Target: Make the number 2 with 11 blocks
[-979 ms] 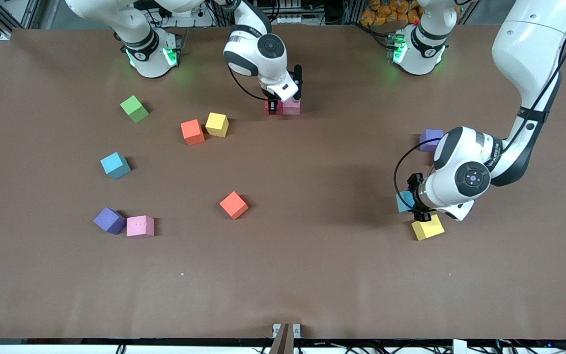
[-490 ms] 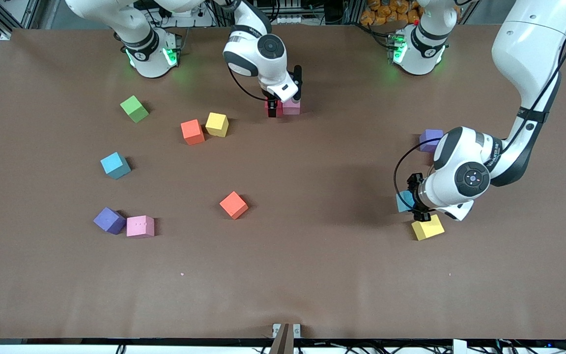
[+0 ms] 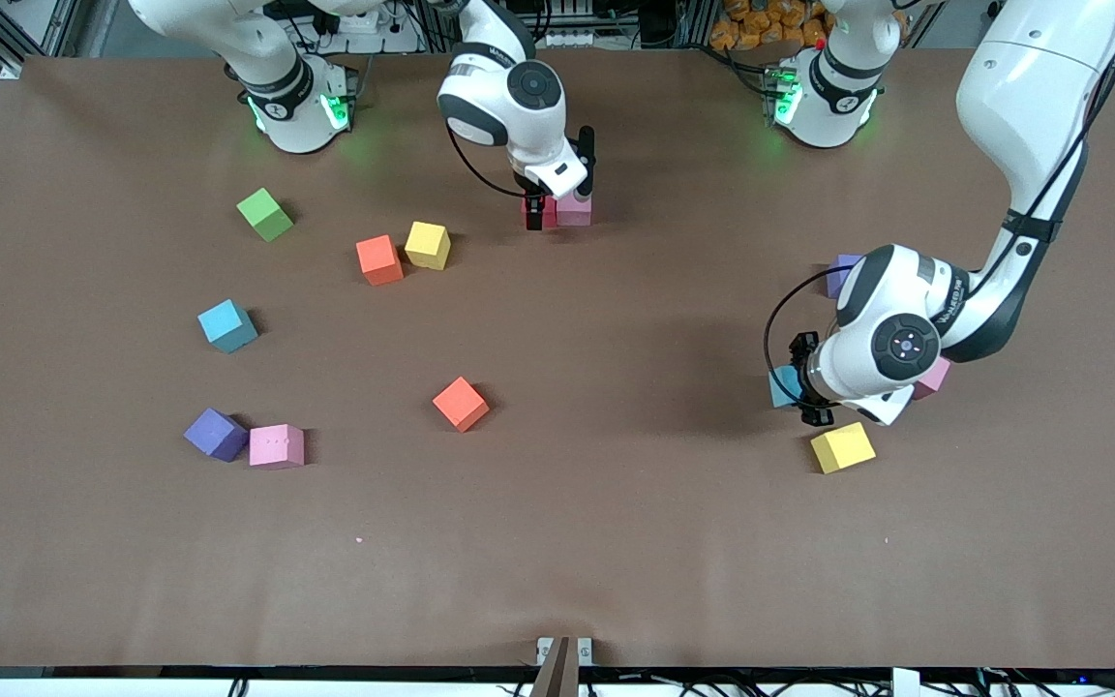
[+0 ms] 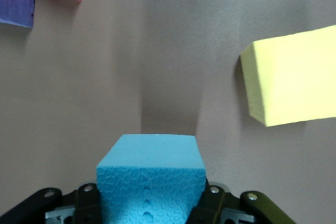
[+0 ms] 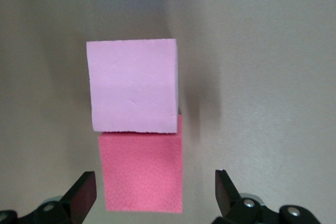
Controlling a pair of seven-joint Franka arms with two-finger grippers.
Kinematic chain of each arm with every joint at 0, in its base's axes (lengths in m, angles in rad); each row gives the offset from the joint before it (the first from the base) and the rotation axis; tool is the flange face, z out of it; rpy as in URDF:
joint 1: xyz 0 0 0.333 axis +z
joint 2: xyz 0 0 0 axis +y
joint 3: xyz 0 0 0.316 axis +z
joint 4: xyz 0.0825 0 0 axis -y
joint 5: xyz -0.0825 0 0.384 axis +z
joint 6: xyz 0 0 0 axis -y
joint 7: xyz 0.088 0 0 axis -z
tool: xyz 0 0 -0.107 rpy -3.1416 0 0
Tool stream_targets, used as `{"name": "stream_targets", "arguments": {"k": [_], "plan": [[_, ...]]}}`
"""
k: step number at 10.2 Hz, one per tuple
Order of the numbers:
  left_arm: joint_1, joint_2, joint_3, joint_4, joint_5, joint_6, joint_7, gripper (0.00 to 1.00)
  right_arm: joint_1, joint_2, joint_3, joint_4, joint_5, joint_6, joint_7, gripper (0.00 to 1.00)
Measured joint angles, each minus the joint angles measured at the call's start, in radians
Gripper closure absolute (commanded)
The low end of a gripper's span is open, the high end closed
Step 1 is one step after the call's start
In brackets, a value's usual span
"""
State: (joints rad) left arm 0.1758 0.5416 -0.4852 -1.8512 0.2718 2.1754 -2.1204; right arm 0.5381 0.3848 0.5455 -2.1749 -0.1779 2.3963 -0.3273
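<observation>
My left gripper [image 3: 802, 389] is shut on a blue block [image 4: 152, 182] and holds it just over the table beside a yellow block [image 3: 843, 447]. A pink block [image 3: 933, 378] and a purple block [image 3: 842, 269] peek out from under that arm. My right gripper [image 5: 152, 198] stands open low over a red block [image 5: 142, 171], which lies between the fingers with a gap on each side. The red block touches a pale pink block [image 5: 134, 85]. No number 2 is in view.
Toward the right arm's end lie a green cube [image 3: 265, 214], an orange block [image 3: 379, 259] beside a yellow one [image 3: 428, 245], a blue one [image 3: 227, 325], a purple one [image 3: 216, 433] against a pink one [image 3: 277, 446], and an orange one [image 3: 461, 403] mid-table.
My left gripper has moved with the blue block and drawn away from the yellow block, uncovering a pink block under the arm. The right gripper stays over the red block.
</observation>
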Motion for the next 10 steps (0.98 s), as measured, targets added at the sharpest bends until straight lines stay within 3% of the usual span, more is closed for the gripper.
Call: {"name": "stream_targets", "arguments": {"k": [3, 4, 6, 8, 10], "plan": [[0.000, -0.113, -0.040, -0.178, 0.001, 0.104, -0.012, 1.00, -0.119, -0.091, 0.095, 0.014, 0.015, -0.147, 0.001, 0.00], [-0.001, -0.150, -0.072, -0.238, 0.001, 0.117, -0.042, 1.00, -0.184, -0.153, 0.133, 0.023, 0.061, -0.229, -0.029, 0.00], [-0.005, -0.168, -0.156, -0.307, 0.001, 0.142, -0.116, 1.00, -0.305, -0.288, 0.135, 0.043, 0.166, -0.316, -0.200, 0.00], [-0.049, -0.168, -0.211, -0.353, 0.001, 0.180, -0.209, 1.00, -0.408, -0.398, 0.040, 0.048, 0.230, -0.367, -0.292, 0.00], [-0.172, -0.159, -0.217, -0.387, 0.026, 0.221, -0.341, 1.00, -0.466, -0.428, -0.072, 0.050, 0.236, -0.363, -0.362, 0.00]]}}
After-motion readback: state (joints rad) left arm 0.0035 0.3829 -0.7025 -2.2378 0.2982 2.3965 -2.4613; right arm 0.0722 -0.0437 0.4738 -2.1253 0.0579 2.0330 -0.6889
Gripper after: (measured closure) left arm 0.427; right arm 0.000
